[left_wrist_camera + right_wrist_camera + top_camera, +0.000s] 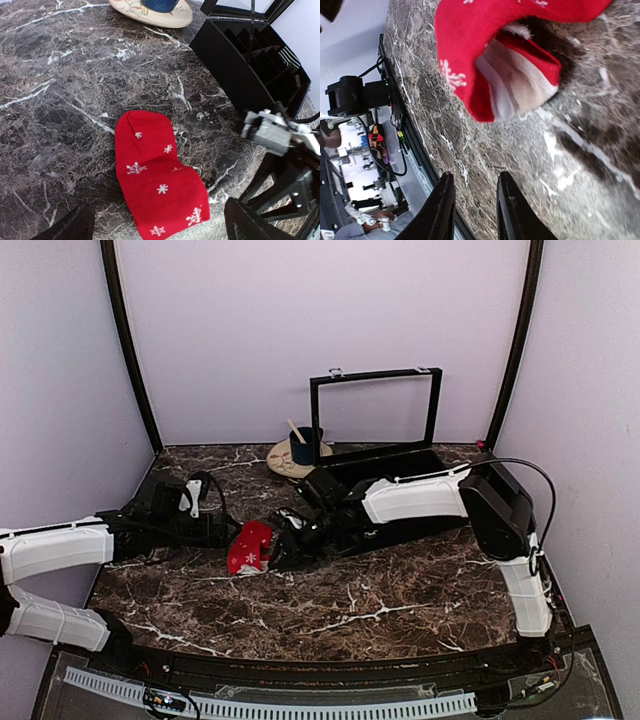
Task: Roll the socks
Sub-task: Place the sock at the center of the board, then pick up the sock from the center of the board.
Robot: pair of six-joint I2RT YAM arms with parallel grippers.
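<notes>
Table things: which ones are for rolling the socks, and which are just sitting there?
For the job: the red snowflake socks.
Just sitting there: the black box, the blue mug, the plate under it, the black frame behind the box.

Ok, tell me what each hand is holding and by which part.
Nothing is held. The left hand and right hand are both open and empty, beside the loose red snowflake-patterned fabric sock.
</notes>
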